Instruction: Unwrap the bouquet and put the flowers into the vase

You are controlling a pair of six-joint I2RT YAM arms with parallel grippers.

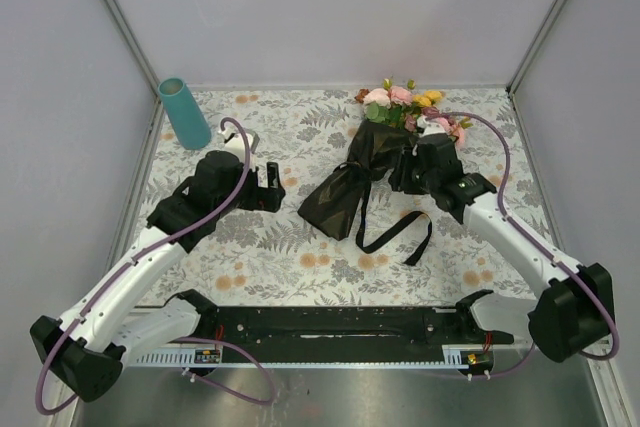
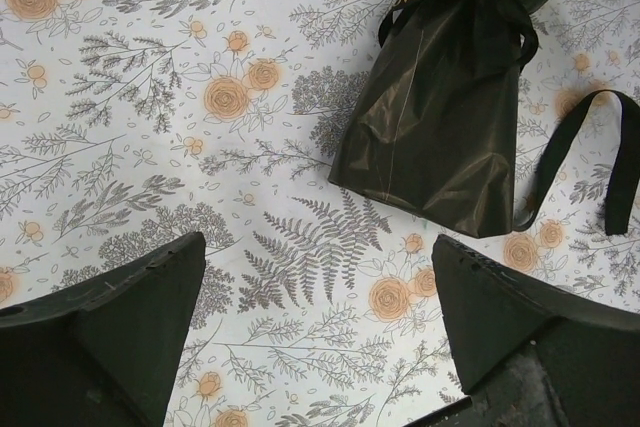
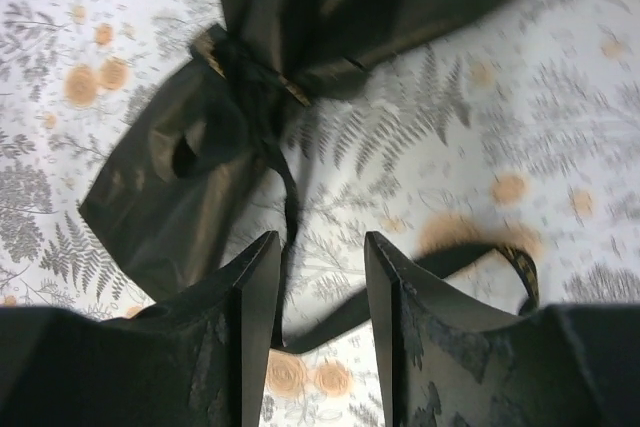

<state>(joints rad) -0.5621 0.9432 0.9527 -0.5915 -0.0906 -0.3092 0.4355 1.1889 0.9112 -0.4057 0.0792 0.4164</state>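
One bouquet of pink, yellow and mauve artificial roses, wrapped in glossy black paper, is laid on its side well apart from the small teal-blue cylindrical vase. Its wrapped foot is turned toward the arm bases and its blooms away from them.

It is judged light and soft. The glossy paper is likely to be slippery and to crumple under a pinch, and the thin stems are likely to bend.

One black ribbon is tied round the waist of the wrap, and its loose tails are spread over the table, which is covered by a floral-print cloth. A tail or a free paper edge is judged the best place to take hold. The flowers are better taken by the stems than by the heads. Their number cannot be counted, since they are bunched.

One vase is seen, upright. It is narrow and is judged easily tipped.

Two grippers are in view:
- The left gripper is placed between the vase and the bouquet, spread wide with nothing in it.
- The right gripper is on the bouquet's far side from the vase. Its jaws are parted, and a ribbon tail is visible through the gap but is not clamped.
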